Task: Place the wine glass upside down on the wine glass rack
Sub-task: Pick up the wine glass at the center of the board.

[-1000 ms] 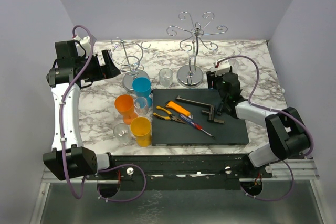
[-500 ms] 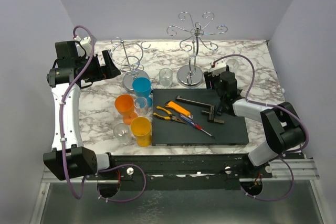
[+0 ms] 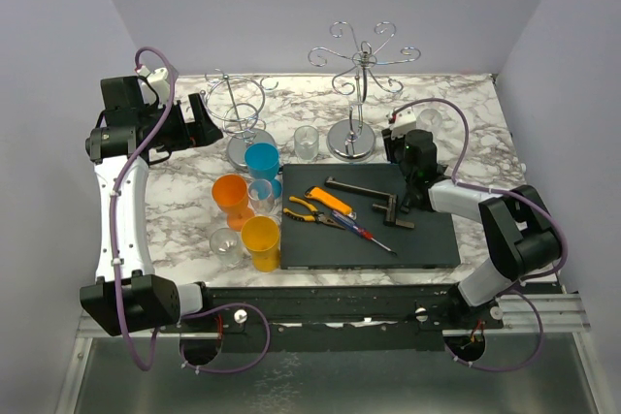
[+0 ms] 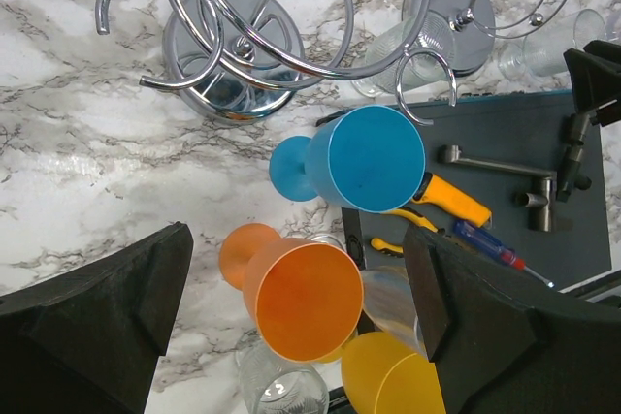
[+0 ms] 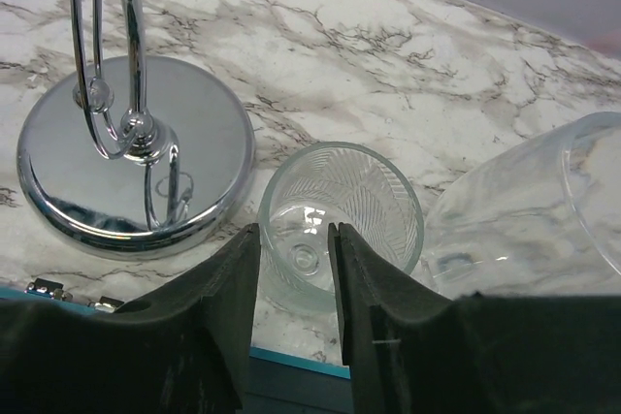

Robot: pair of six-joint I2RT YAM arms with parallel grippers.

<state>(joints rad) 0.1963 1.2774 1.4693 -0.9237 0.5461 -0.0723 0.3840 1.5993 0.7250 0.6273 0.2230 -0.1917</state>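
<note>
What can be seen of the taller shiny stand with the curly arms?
The tall stand is bright chrome wire: a round mirrored base resting on the marble table, a thin upright post, and curled arms spreading at the top. Nothing hangs from it. It stands just behind the dark mat, with a clear glass to its left.

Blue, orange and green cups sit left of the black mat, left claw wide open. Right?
Not green: that one is a yellow cup, as the top view shows. The blue cup and orange cup do sit left of the black mat, and the left claw is wide open.
</note>
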